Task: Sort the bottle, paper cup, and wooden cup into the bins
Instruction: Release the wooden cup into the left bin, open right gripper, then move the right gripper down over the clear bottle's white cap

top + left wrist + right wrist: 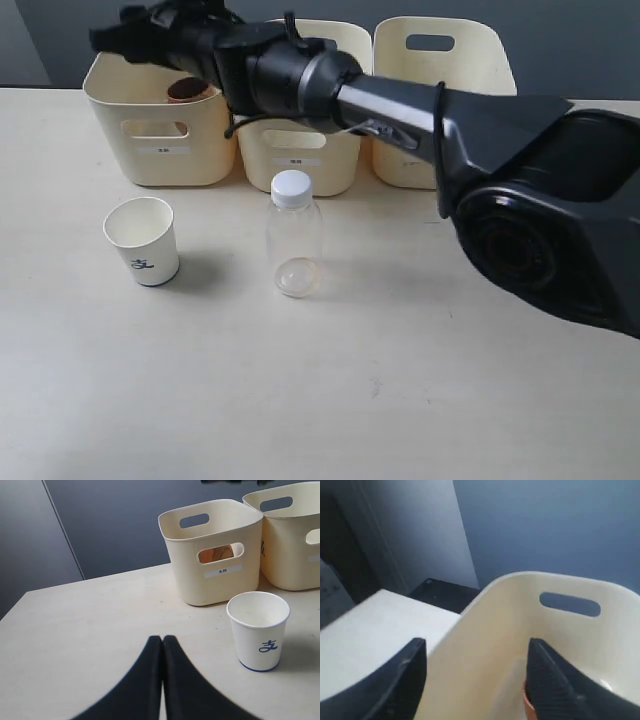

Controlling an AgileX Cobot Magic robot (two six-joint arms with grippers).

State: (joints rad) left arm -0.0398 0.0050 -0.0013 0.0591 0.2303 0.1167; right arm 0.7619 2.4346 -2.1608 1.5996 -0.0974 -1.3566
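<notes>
The wooden cup [187, 90] lies inside the left bin [150, 140]; it shows through the handle cutout [220, 553] and as a brown sliver [526, 702] beside one finger. My right gripper [112, 40] [475, 647] reaches across and hovers open over that bin [570, 640], holding nothing. The paper cup [143, 240] [258, 630] stands upright on the table in front of the left bin [212, 575]. To its right stands the clear bottle [293, 235] with its white cap, before the middle bin [300, 155]. My left gripper [162, 639] is shut and empty, well above the table and short of the paper cup.
The right bin [440, 100] stands at the back right. The right arm's dark body [540, 190] spans the right side and crosses above the middle bin [295, 540]. A dark wall lies behind the bins. The table [350, 400] extends toward the front.
</notes>
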